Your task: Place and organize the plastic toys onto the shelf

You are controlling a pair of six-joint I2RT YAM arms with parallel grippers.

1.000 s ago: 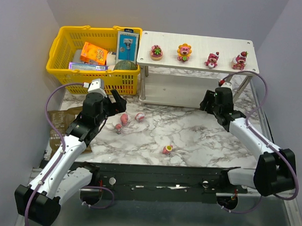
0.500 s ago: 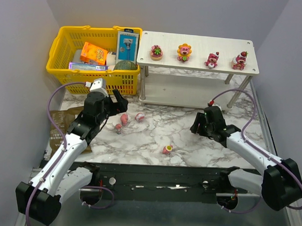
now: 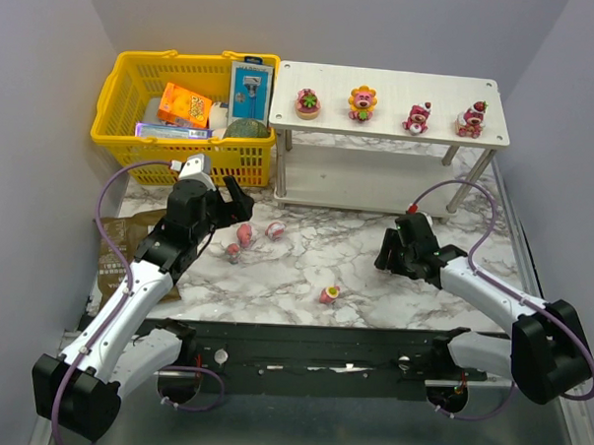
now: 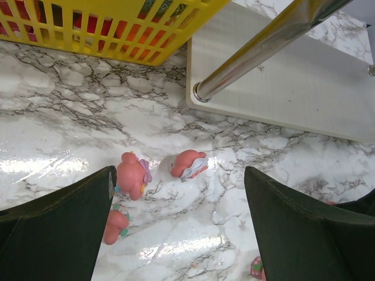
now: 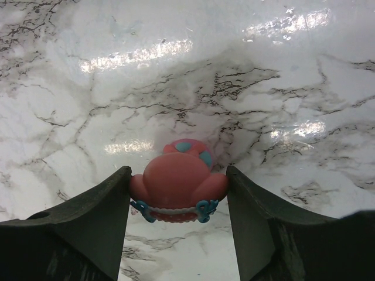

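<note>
Marble tabletop [image 5: 176,70]; toy [image 5: 179,181] between right jaws

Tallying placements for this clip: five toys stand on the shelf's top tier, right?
Not five. Four toys stand on the shelf's top tier, as the top external view shows.

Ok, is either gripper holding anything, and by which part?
The right gripper pinches a pink toy by its two opposite sides. The left gripper is open, holding nothing.
</note>
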